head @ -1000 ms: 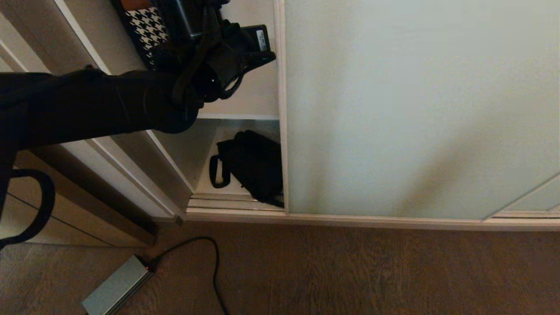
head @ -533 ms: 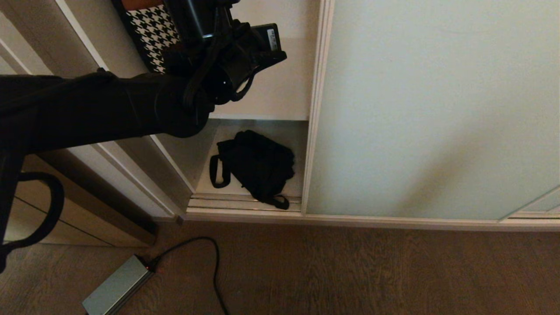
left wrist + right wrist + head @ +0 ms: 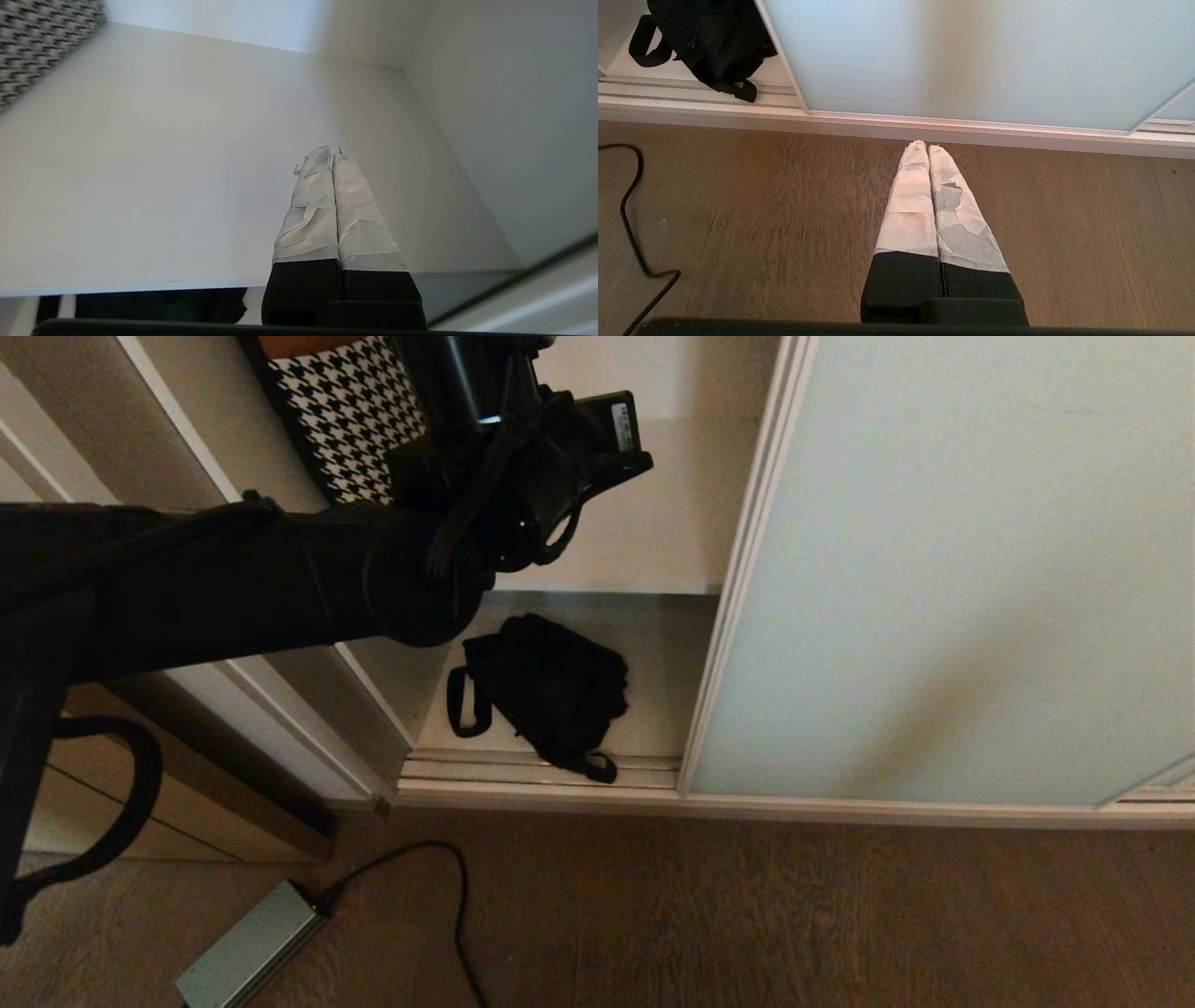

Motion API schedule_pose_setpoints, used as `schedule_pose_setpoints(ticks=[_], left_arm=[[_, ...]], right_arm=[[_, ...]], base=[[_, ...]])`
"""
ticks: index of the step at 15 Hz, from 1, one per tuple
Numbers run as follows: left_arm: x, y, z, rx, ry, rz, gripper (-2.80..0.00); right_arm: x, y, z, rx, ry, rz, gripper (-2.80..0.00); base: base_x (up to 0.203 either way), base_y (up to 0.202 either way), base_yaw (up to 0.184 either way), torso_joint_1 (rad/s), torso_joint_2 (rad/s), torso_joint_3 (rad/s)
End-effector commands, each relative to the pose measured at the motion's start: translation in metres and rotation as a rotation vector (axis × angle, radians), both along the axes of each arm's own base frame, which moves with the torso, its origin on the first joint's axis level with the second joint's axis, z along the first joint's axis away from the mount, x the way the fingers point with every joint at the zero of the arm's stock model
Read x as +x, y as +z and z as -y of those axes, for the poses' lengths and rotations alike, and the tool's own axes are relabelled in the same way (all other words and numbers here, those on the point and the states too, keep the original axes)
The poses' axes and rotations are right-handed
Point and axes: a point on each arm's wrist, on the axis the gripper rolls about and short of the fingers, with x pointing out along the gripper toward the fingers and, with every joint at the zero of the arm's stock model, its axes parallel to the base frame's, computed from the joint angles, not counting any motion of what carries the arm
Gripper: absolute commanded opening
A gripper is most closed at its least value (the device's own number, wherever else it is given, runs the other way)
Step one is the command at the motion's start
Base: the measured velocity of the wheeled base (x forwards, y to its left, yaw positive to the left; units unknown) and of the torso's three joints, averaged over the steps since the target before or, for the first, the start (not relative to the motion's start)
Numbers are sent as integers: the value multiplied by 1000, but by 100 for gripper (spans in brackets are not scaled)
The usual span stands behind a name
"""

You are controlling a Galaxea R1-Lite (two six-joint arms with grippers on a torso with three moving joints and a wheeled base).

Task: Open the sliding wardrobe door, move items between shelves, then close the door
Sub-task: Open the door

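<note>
Mint frosted sliding wardrobe door [image 3: 943, 569] standing partly open, houndstooth cushion [image 3: 350, 415] leaning on upper shelf [image 3: 644, 532], black drawstring bag [image 3: 546, 686] lying slumped on bottom shelf [image 3: 667, 672]

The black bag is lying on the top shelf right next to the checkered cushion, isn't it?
Not quite. The black bag lies on the bottom shelf, down by the floor track. Only the checkered cushion is on the top shelf. The head view shows both.
</note>
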Motion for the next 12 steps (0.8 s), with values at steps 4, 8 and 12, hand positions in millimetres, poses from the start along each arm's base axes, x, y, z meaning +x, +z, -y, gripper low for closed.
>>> schedule_pose_setpoints(ticks=[4,8,12], left_arm=[[-41,46,-42,-47,70,43,-280],[-82,53,-105,-18,228,-29,-280],[-136,25,-162,17,429,-125,-280]], right_arm=[[0,0,0,0,0,0,-280],[0,0,0,0,0,-1,-280],[0,0,0,0,0,0,-280]], base=[[0,0,0,0,0,0],[0,0,0,0,0,0],[0,0,0,0,0,0]])
